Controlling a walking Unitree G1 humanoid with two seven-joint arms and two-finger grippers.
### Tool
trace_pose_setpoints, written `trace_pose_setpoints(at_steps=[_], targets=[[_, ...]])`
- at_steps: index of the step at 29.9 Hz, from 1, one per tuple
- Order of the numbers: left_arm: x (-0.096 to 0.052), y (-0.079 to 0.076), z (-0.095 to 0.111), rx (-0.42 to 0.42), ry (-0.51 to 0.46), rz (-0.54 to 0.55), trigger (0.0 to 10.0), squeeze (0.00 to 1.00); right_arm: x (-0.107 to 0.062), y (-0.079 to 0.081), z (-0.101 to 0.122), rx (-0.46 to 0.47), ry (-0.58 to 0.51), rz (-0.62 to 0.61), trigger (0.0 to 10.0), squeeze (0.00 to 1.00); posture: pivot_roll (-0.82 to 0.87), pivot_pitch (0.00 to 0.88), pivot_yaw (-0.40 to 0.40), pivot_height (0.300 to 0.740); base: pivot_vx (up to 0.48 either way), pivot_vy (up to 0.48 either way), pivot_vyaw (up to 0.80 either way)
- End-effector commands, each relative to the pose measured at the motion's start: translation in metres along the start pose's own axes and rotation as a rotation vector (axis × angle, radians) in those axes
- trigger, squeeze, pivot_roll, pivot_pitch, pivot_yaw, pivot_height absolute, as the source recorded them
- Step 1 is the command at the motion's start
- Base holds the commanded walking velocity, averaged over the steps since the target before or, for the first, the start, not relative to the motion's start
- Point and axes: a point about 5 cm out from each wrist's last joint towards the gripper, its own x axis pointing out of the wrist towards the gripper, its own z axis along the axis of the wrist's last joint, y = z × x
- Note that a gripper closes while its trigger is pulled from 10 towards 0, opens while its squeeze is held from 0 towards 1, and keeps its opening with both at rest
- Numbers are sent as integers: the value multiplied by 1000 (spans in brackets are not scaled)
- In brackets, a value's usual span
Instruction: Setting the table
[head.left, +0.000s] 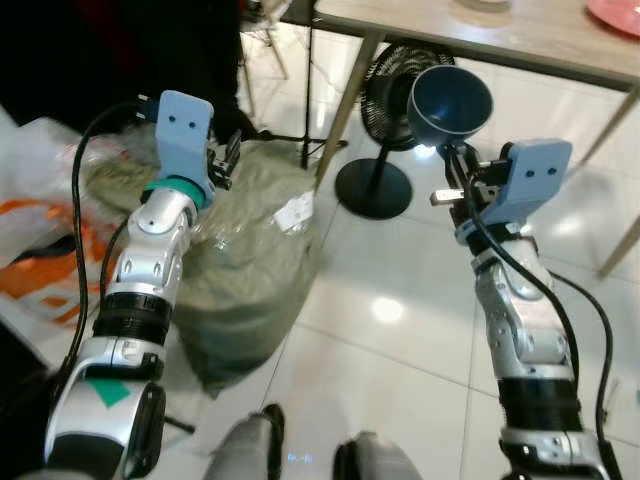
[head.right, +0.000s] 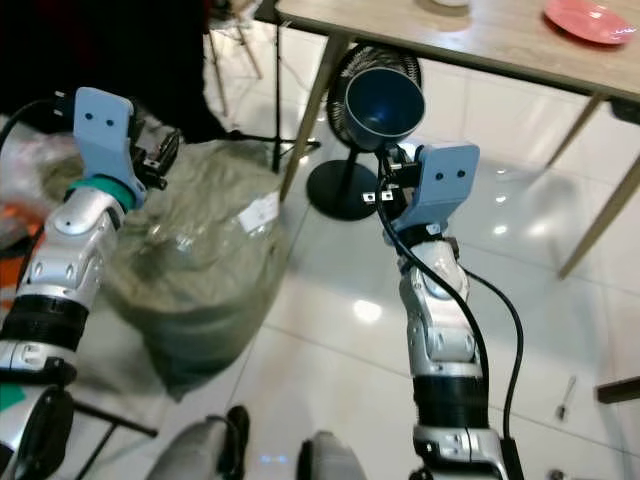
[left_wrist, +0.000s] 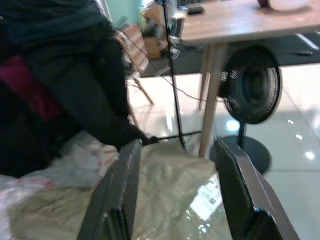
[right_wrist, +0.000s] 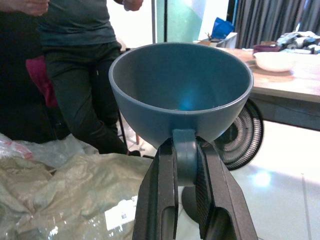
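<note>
right gripper clamped on blue cup, left gripper apart, perhaps over sack

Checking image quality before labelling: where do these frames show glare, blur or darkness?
Left eye view: light spots glare on the floor tiles. Left wrist view: soft blur throughout, the open left pincer dark against the plastic sack. Right wrist view: blue cup sharp, with a small sheen inside.

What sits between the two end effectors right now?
Bare white floor tiles and the edge of the olive-green plastic sack, in the left eye view; beyond, a wooden table leg and black standing fan.
</note>
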Motion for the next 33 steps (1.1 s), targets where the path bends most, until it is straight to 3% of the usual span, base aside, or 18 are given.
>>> trace_pose_setpoints(at_steps=[1, 27, 33], targets=[[0, -2, -3, 5, 14, -12, 10000, 0, -2, -3, 3, -1, -14, -11, 10000, 0, 18, 60, 56, 740, -292, 0, 0], [1, -5, -3, -2, 14, -18, 10000, 0, -3, -5, 3, -5, -12, -17, 10000, 0, 13, 64, 56, 740, -280, 0, 0], [1, -6, -3, -2, 13, -17, 10000, 0, -3, -5, 3, -7, -11, -17, 10000, 0, 12, 64, 55, 740, 0, 0, 0]])
